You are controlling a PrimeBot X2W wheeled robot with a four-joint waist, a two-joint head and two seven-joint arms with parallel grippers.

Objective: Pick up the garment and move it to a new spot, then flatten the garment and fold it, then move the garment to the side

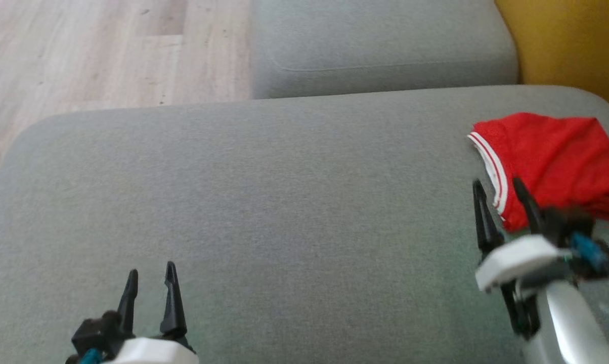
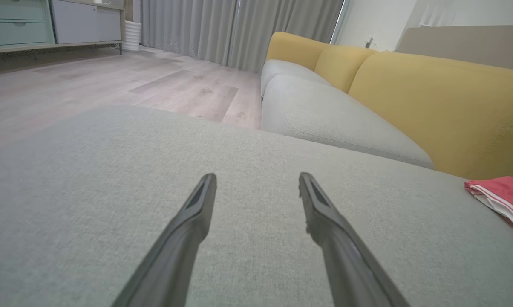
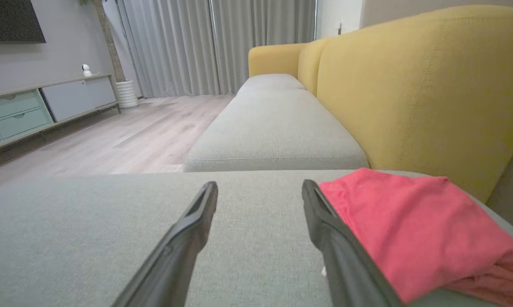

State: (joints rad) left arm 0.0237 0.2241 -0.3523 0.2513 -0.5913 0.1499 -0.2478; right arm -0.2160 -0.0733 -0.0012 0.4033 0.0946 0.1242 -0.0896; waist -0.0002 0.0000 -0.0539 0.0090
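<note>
One soft red fabric garment with white-striped trim [image 1: 557, 162] lies bunched at three o'clock in the head view. It sits on the right edge of the broad grey woven sofa cushion [image 1: 284, 202], below the mustard-yellow backrest [image 1: 562, 40].

It looks light, thin and limp, so it will probably sag and drape when lifted. It should not slide much on the upholstery, and nothing about it is fragile. The layers seem loosely stacked, so a pinch in the middle would likely catch only the top ply. The better hold, I judge, is the banded hem on the cloth's nine o'clock side, a thicker edge.

The right gripper [image 1: 497, 183] sits at four o'clock with its fingers spread wide and empty, one of them just beside that hem. The left gripper [image 1: 151, 269] rests at seven o'clock, well apart, likewise spread and holding nothing.
</note>
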